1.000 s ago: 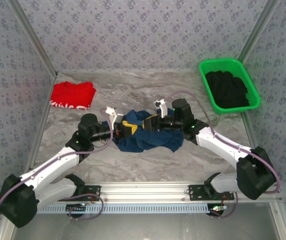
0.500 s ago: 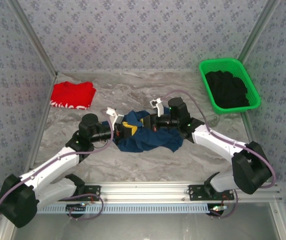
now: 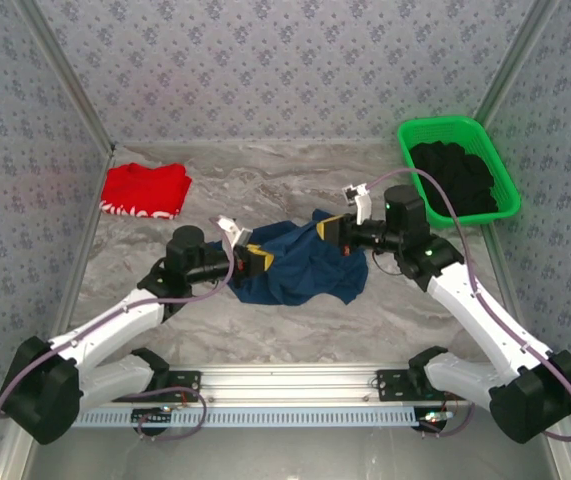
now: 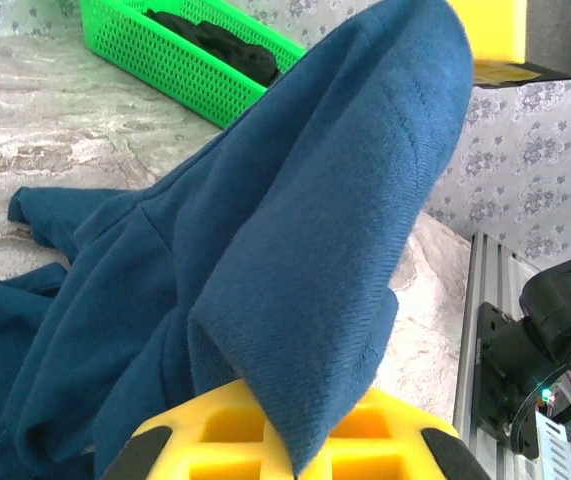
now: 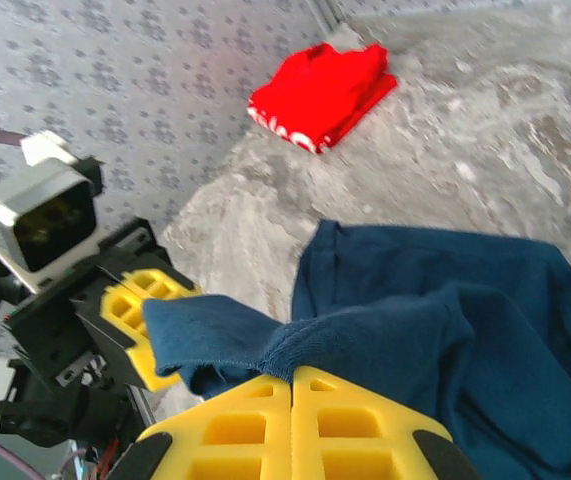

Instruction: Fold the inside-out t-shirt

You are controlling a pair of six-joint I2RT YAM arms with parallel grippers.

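Heaped navy t-shirt [image 3: 300, 270] on the grey marbled table [image 3: 265, 180], left of the green basket [image 3: 440, 123] and nearer the arm bases. Pulled up into a ridge, long axis running left to right and slanting toward the basket; neck and hem impossible to tell apart. Pinched at the end away from the basket by the left gripper [image 3: 255, 262] and at the basket end by the right gripper [image 3: 331, 226], both pairs of yellow jaws closed on cloth. Black clothing [image 3: 455, 180] inside the basket; folded red garment [image 3: 145, 190] well to its left. Floral-patterned walls [image 3: 295, 60] all round.
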